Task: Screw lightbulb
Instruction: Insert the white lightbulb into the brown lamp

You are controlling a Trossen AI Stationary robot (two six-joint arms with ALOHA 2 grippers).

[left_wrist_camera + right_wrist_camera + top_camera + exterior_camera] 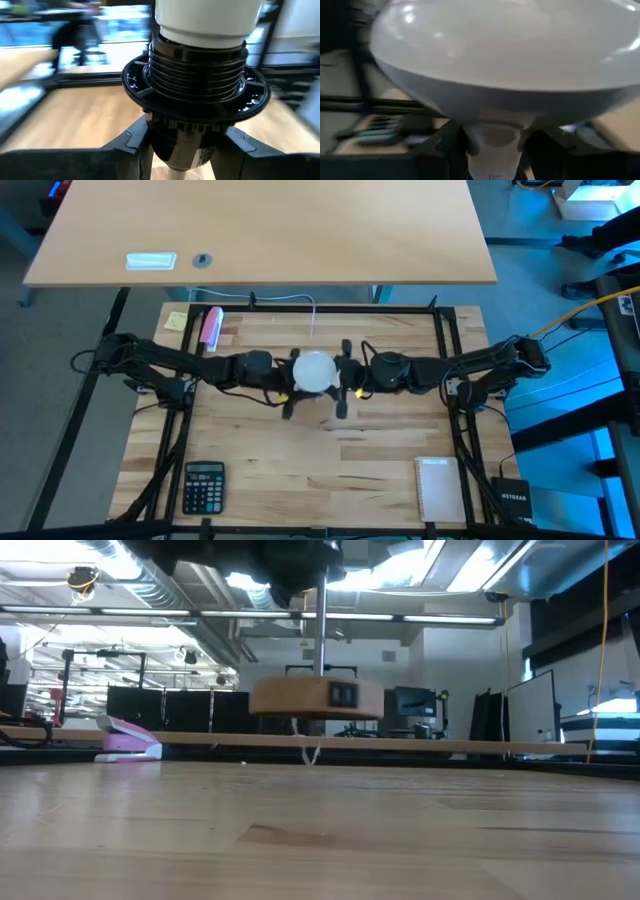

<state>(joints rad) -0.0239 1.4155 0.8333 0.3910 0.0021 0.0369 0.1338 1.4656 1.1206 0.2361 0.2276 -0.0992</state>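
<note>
The white globe lightbulb [313, 370] is at mid-table between my two arms; it fills the right wrist view [510, 55]. Its neck stands in the top of a black ribbed socket [197, 85], which sits on a thin stem [321, 630] above a round wooden disc [315, 697]. The disc hangs clear of the tabletop. My left gripper [287, 385] comes from the left and is shut on the socket. My right gripper [344, 377] comes from the right and is shut on the bulb. How far the bulb is in the socket is hidden. My left gripper pinches the socket's lower body [172, 142], below its ribbed collar, between its two fingers [131, 142]. The fingers come level from the table's left. The socket stands upright, and its stem and wooden disc hang below, clear of the table. My right gripper pinches the bulb's narrow neck [492, 137], just under the globe, between its two fingers [447, 142]. The fingers come level from the table's right. The bulb stands upright, globe up, above the socket.
A pink stapler [210, 327] and a yellow note [177, 320] lie at the far left. A calculator [204, 485] is near left and a notebook [438, 488] near right. A wooden desk [300, 230] stands beyond the table.
</note>
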